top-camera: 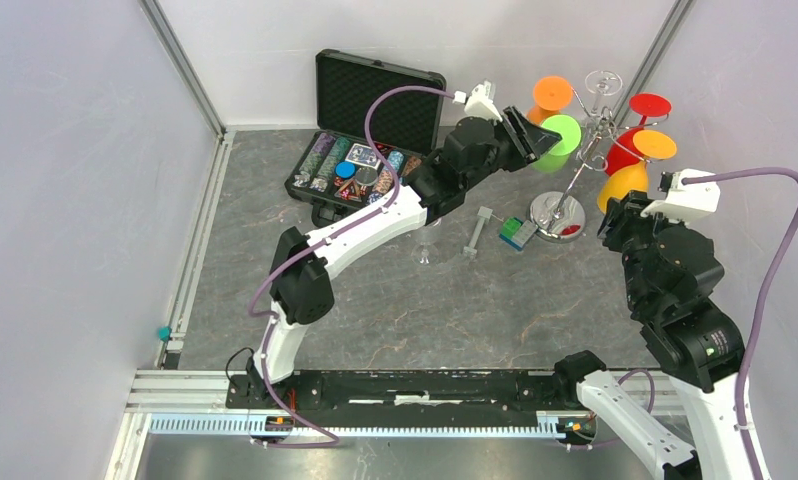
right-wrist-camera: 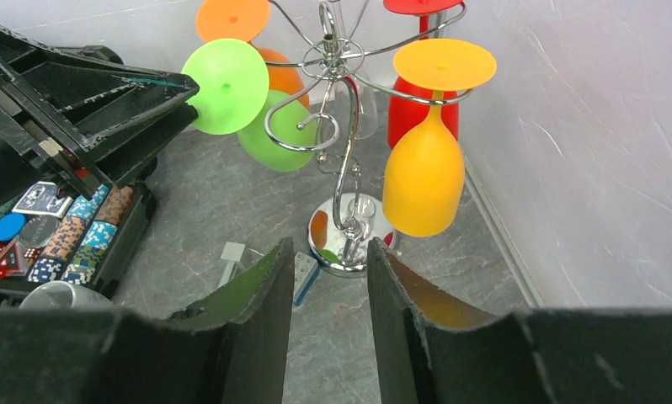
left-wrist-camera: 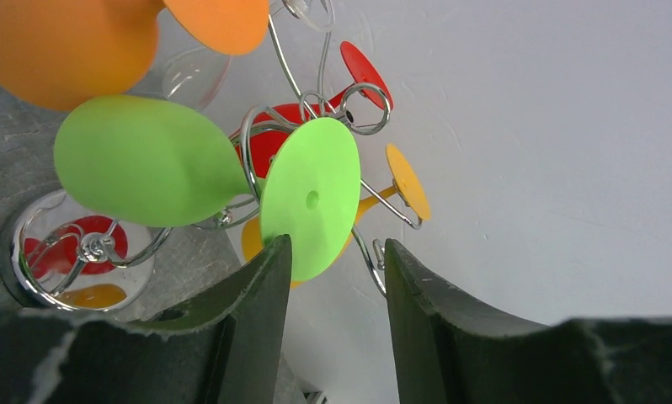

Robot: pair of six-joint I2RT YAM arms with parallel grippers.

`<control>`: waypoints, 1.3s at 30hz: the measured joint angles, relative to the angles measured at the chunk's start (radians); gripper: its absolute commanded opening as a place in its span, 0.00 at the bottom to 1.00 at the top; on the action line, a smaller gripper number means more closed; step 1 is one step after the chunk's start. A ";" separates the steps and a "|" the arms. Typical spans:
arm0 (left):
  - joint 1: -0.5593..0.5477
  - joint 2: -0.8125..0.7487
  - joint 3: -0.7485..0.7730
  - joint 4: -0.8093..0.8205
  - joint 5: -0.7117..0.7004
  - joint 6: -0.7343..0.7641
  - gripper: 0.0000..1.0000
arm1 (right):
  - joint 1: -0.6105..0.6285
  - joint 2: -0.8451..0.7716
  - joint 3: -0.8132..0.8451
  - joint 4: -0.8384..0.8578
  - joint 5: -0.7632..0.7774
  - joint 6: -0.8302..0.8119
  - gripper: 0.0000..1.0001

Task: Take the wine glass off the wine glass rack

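Note:
The chrome wine glass rack stands at the back right on its round disc base. Several coloured glasses hang upside down from its arms. The green wine glass hangs on the left side. My left gripper is open at the green glass's round foot; the foot's lower edge lies just at the fingertips, against the left finger. My right gripper is open and empty, high in front of the rack, near the yellow glass.
Orange, red, yellow and clear glasses also hang on the rack. An open black case of chips stands at the back. A clear glass, a grey piece and toy blocks lie nearby.

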 measured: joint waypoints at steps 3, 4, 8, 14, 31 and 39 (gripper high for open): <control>0.000 -0.010 -0.014 0.001 -0.003 0.000 0.54 | 0.000 0.000 -0.005 0.000 0.000 0.000 0.42; 0.000 -0.013 -0.018 0.001 -0.004 0.000 0.55 | 0.000 0.000 -0.005 0.001 0.000 0.000 0.42; 0.000 -0.024 -0.046 0.007 -0.005 0.000 0.57 | 0.000 0.000 -0.005 0.003 0.000 0.000 0.42; 0.000 -0.035 -0.083 0.024 -0.005 0.000 0.59 | 0.000 -0.002 -0.012 0.006 0.000 0.000 0.42; 0.000 -0.064 -0.125 0.055 -0.015 0.003 0.69 | 0.000 -0.006 -0.017 0.007 0.000 0.001 0.42; 0.000 -0.100 -0.175 0.068 -0.022 0.013 0.73 | 0.000 -0.009 -0.020 0.007 0.000 0.002 0.42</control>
